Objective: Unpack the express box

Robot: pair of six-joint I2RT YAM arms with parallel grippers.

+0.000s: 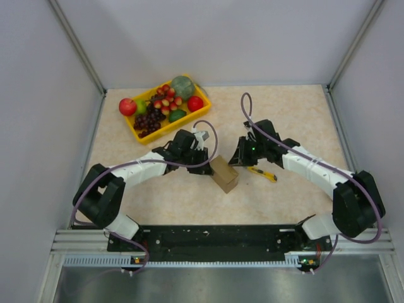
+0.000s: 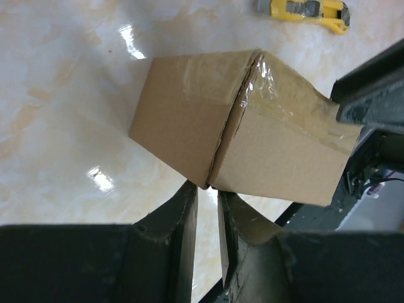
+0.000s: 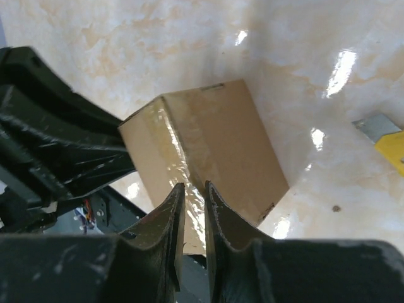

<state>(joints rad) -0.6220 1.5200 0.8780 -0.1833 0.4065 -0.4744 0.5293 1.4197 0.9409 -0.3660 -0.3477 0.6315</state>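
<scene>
Top external view puts the express box [image 1: 224, 175] mid-counter [image 1: 297, 113], between the left claw [image 1: 203, 156] and right claw [image 1: 241, 156]. It looks closed, with slit clear tape [image 2: 278, 95] along its seam. Each claw's fingers are drawn almost together at a box edge, but I cannot tell whether they pinch it. Unpacking seems begun, with tape slit but flap and contents left to do, and the yellow knife [image 1: 264, 174] lies just right.

1 express box [image 1: 224, 175], brown cardboard. 1 utility knife [image 1: 263, 173], yellow. 1 tray [image 1: 169, 126], yellow plastic. In tray: 2 red apples [image 1: 127, 106] [image 1: 196, 103], 1 big green fruit [image 1: 182, 86], 2 small green fruit [image 1: 177, 115] [image 1: 141, 106], 1 bunch dark grapes [image 1: 148, 120], 1 bunch reddish grapes [image 1: 165, 98]. 2 grippers: left gripper [image 2: 207, 189], right gripper [image 3: 194, 184]. 1 table [image 1: 284, 113].
</scene>
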